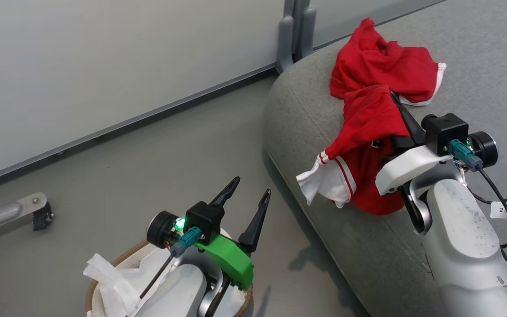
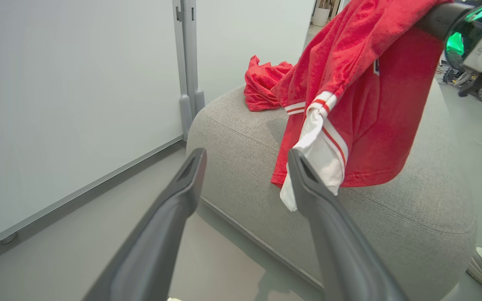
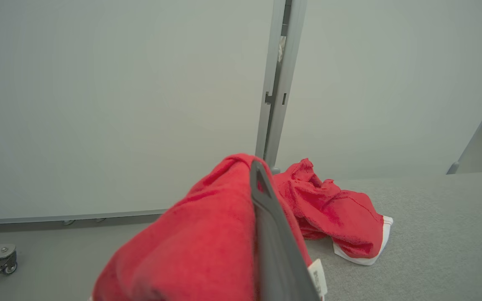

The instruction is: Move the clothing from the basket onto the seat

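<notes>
Clothing [image 1: 361, 99] is at the seat [image 1: 306, 114], a grey sofa, in two red pieces. A crumpled red garment [image 1: 381, 61] with a white edge lies on the far part of the cushion, near the pale wall panel [image 1: 104, 57] and its grey post [image 1: 295, 31]. Nearer, a red jersey [image 1: 368, 127] hangs from the right hand [image 1: 396, 105], whose fingers are drawn close together with the cloth pinched between them (in the right wrist view one finger is buried under fabric and the other shows bare). The jersey drapes down over the sofa's rounded left edge; I cannot tell whether its hem touches the cushion. Its white, red-striped sleeve [image 1: 328, 180] dangles on the side toward the basket [image 1: 117, 259]. To the left and nearer, the left hand [image 1: 251, 185] hovers over the basket with its fingers spread wide, empty. The basket stands on the floor [image 1: 170, 145], apart from the sofa. Its white liner [image 1: 117, 281] is bunched up inside, and the left arm hides most of the rest.
</notes>
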Available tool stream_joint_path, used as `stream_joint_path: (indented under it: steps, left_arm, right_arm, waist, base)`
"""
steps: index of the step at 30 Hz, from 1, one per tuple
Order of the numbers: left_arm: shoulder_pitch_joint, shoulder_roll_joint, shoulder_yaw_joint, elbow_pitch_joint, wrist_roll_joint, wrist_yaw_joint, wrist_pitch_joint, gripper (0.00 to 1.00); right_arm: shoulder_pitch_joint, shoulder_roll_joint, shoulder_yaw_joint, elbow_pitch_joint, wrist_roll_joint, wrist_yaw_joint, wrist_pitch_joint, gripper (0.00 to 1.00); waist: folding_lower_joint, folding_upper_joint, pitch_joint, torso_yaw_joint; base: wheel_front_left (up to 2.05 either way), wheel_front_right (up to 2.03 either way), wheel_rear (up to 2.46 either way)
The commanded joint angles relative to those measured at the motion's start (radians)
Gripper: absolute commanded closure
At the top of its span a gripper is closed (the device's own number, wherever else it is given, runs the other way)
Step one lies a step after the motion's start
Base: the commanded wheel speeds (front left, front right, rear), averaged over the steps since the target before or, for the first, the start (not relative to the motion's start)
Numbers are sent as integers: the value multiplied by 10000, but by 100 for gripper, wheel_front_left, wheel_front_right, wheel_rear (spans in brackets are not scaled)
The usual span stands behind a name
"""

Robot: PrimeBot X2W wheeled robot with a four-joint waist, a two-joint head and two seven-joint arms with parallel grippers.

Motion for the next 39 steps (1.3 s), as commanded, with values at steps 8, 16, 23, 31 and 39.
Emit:
stream_joint_path:
  steps: [8, 16, 23, 31, 39]
  left_arm:
    - [-315, 26, -354, -231, 29, -32, 5, 0]
    - [-972, 29, -719, -290, 242, -35, 3, 0]
    - [-1709, 274, -839, -403, 499, -35, 3, 0]
    - [-2452, 515, -758, -648, 923, -36, 5, 0]
    - [-2728, 670, -626, -851, 1179, -36, 3, 0]
  right_arm:
    - [-323, -88, -603, 44, -262, -14, -2, 100]
    - [-2409, -1171, -1143, 518, -426, -14, -3, 100]
    - [-4942, -2426, -1983, 1071, -544, -14, -2, 100]
    - [-5843, -2817, -2797, 1798, -667, -14, -2, 100]
    - [-5049, -2173, -3249, 2322, -959, -14, -2, 100]
  waist:
    - [0, 0, 751, -1035]
    - [0, 0, 1983, -381]
    - [0, 0, 3473, 338]
    - [0, 0, 5101, 791]
    - [0, 0, 5864, 770]
  base:
    - [0, 0, 0]
    - [0, 0, 0]
    - [0, 0, 0]
    - [0, 0, 0]
    - [0, 0, 0]
